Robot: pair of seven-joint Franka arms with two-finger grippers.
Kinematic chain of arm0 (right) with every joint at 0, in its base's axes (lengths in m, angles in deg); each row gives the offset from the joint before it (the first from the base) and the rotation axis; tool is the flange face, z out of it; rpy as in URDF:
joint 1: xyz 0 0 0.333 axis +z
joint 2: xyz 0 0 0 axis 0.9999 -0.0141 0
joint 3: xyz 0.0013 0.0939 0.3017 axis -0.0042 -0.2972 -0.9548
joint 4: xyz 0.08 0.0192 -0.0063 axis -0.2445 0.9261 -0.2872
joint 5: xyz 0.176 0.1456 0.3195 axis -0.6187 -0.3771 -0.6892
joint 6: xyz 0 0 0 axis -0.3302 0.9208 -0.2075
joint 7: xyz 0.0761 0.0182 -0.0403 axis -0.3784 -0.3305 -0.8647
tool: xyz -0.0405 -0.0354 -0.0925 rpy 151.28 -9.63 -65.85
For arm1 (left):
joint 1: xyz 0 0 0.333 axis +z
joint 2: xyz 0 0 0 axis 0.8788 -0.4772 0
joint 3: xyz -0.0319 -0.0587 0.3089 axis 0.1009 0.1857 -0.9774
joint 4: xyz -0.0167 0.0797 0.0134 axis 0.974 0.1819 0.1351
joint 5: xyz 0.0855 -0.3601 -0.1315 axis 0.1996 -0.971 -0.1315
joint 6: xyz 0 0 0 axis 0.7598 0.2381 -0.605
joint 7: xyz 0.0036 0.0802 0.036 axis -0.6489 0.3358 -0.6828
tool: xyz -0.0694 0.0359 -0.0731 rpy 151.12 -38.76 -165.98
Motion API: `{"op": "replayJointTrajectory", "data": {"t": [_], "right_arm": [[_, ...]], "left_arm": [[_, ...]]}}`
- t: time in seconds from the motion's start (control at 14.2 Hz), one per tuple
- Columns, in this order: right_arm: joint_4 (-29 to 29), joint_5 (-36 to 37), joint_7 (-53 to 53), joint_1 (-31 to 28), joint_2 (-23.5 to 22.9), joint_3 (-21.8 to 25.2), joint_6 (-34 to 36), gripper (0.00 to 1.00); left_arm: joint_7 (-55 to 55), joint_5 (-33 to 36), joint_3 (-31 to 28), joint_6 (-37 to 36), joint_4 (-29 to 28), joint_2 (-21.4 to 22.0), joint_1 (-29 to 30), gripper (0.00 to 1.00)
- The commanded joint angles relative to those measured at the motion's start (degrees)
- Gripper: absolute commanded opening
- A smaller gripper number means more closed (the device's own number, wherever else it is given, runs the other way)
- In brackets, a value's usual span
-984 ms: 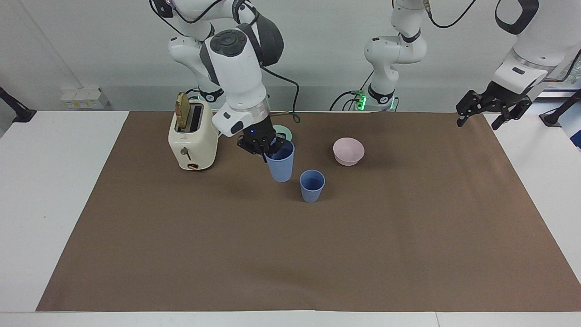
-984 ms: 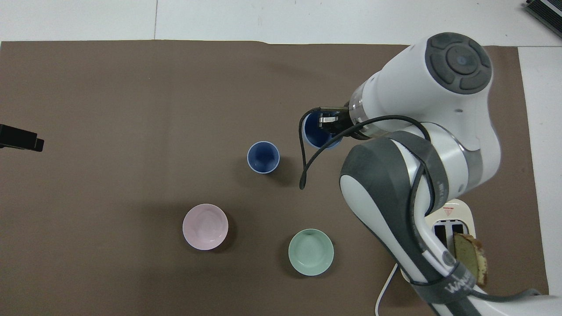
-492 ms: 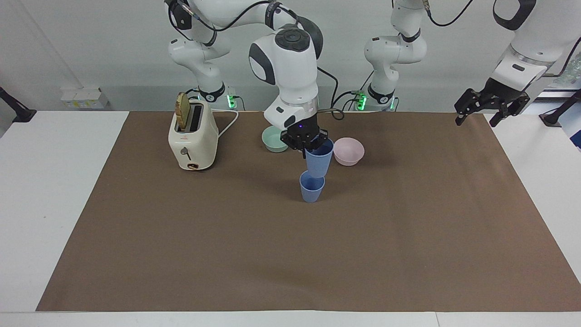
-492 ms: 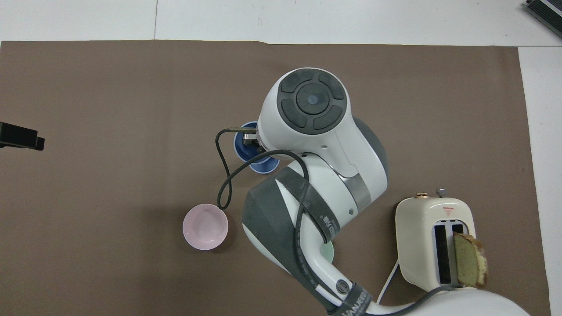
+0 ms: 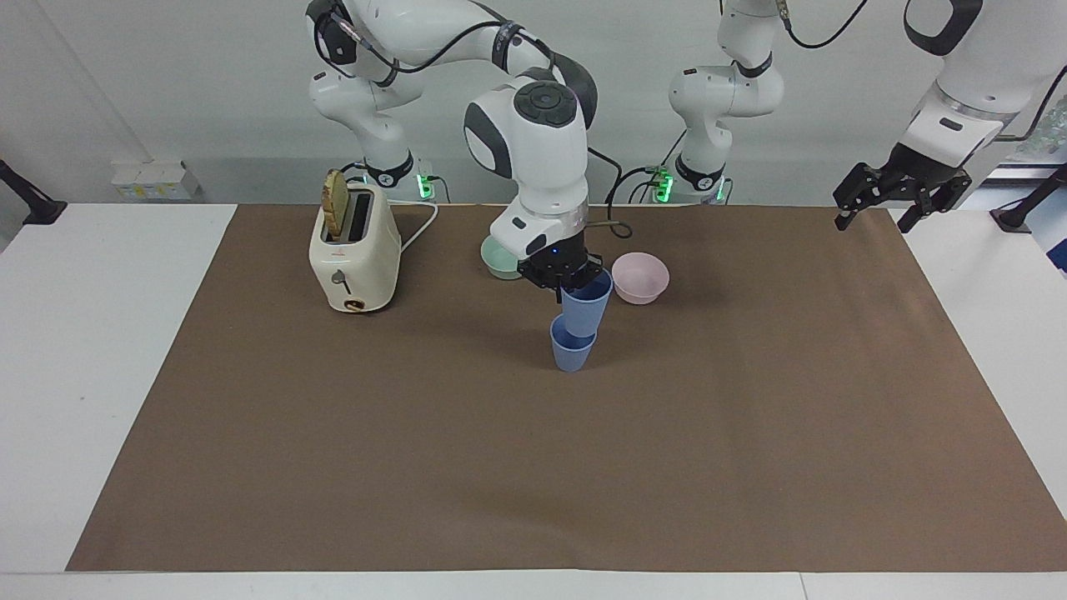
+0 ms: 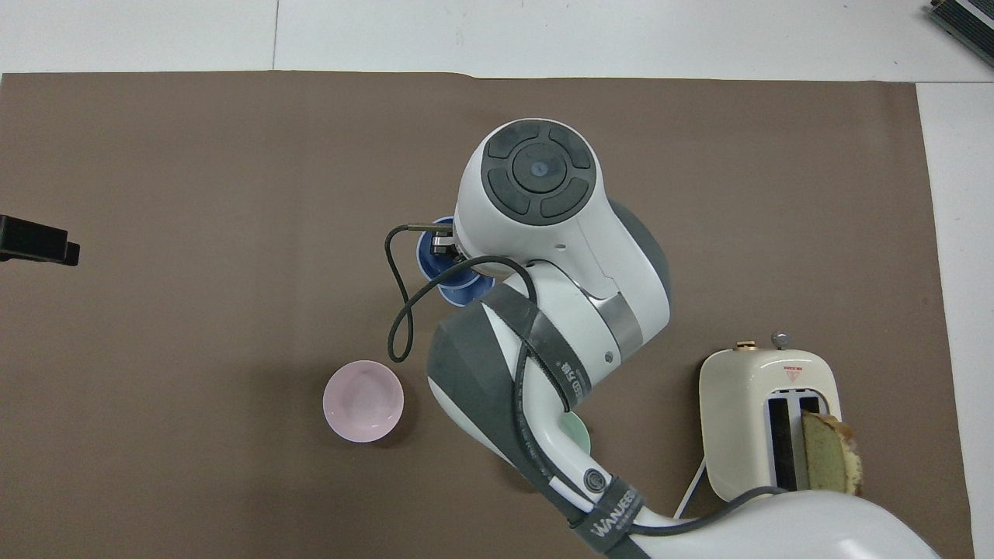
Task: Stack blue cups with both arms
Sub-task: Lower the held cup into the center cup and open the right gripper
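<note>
we are counting two blue cups (image 5: pixel 573 351); our right end effector (image 5: pixel 570 280), clamped on the upper cup (image 5: pixel 585 308), has lowered it into the centre-frame one; the left end effector (image 5: pixel 896 196), upper right, is waiting, fingers apart.

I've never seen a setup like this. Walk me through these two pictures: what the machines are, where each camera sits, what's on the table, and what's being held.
These are two white robot arms, each ending in a black two-finger gripper. One picture looks at the robots from across the table; the other looks steeply down from above their own end.

The right gripper is shut on the rim of a held blue cup, whose base is entering a standing blue cup on the brown mat. The left gripper is open and waits in the air at its own end of the table.

Nearer to the robots than the cups sit a pink bowl and a green bowl. Toward the right arm's end stands a cream toaster with a slice of bread sticking out.
</note>
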Motion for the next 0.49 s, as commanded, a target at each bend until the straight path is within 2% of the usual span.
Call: {"op": "replayJointTrajectory", "data": {"t": [0.0,0.42], "right_arm": [[1.56,0.96,0.55,-0.64,-0.41,-0.56,-0.74,0.0],[4.99,1.05,0.29,-0.38,-0.58,-0.56,-3.46,0.0]], "left_arm": [[-0.91,1.09,-0.27,0.27,-0.92,1.05,-0.46,1.0],[-0.82,1.0,-0.27,0.36,-0.83,0.96,-0.46,1.0]]}}
